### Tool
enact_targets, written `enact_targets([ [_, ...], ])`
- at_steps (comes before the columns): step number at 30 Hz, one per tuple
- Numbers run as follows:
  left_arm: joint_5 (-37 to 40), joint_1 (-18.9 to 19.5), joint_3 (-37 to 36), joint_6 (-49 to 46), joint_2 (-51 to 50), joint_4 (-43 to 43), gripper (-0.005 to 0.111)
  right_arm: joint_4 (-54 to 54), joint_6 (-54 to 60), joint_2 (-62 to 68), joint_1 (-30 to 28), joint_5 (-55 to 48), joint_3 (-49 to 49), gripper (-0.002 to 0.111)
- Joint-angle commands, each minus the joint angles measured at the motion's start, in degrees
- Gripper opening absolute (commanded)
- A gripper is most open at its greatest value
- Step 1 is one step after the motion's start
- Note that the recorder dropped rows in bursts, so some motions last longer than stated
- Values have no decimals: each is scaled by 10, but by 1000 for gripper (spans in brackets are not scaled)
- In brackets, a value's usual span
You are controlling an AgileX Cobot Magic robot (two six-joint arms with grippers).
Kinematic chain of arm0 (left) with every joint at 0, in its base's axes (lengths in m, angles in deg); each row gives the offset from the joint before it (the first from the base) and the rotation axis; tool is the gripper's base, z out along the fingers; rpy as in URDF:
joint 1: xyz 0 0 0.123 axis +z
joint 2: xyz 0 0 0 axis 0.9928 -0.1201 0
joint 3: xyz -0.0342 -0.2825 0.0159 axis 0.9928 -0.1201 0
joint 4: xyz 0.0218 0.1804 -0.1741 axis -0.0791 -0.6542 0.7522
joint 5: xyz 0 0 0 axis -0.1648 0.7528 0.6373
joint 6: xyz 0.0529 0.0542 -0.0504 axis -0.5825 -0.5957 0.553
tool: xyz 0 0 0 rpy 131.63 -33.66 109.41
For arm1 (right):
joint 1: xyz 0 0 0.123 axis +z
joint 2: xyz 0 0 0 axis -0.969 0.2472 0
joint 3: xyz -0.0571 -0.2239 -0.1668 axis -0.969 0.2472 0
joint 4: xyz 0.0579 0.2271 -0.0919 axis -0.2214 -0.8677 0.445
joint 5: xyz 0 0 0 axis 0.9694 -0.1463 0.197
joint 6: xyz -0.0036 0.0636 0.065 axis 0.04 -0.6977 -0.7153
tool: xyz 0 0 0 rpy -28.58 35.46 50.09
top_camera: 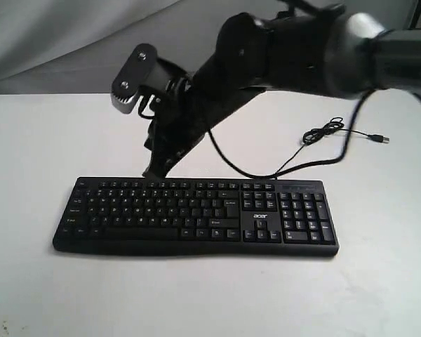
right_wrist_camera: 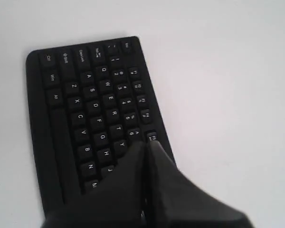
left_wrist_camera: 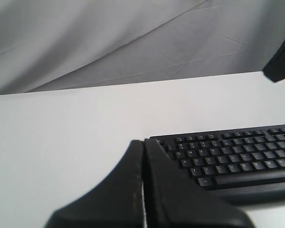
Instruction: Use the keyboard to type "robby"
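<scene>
A: Where's the keyboard (top_camera: 196,214)?
B: Flat on the white counter (top_camera: 49,295), number pad on the right.
A: And the pincers?
B: Left pincer (left_wrist_camera: 143,141) is pressed closed and empty, off the keyboard's left end. Right pincer (right_wrist_camera: 146,145) is closed too, empty, tip over the upper key rows. The cable (top_camera: 323,133) curls behind.

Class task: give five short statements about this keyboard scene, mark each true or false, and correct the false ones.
1. The keyboard lies flat on the white table. True.
2. Its USB plug is in a socket. False: it lies loose on the table.
3. The right pincer is shut. True.
4. The left pincer is wide open. False: it is shut, holding nothing.
5. The number pad sits at the keyboard's left end in the exterior view. False: right end.
</scene>
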Motion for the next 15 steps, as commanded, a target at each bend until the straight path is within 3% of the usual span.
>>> enact_targets([
  [1,-3,-4,-2,2,2,-3,0,-11,-16,-157,-3,122,155,0],
  [5,-3,-4,-2,2,2,-3,0,-52,-16,-288,-3,246,299,0],
  [15,-3,-4,-2,2,2,-3,0,-129,-21,-476,-3,296,489,0],
])
